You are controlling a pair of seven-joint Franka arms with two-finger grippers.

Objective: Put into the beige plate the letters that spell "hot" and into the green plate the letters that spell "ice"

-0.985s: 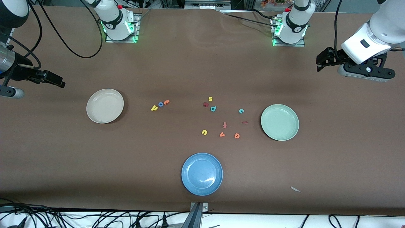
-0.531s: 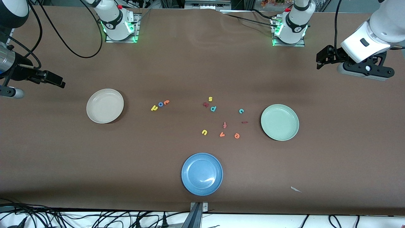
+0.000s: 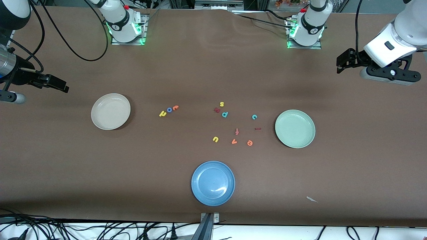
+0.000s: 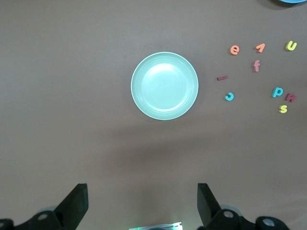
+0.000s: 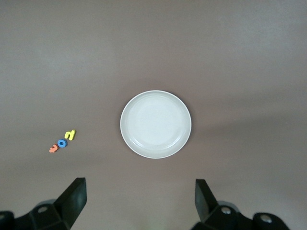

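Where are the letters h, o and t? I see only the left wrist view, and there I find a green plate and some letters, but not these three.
Observer: The h, o, t lie in a tight row on the table, between the beige plate and the other letters.
Operator: Is something in the beige plate?
Observer: No, nothing lies in it; the right wrist view shows it bare.
Operator: Where is the right gripper?
Observer: The right gripper hangs open above the table beside the beige plate, holding nothing.

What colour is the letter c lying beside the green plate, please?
Teal; the letter c shows best in the left wrist view.
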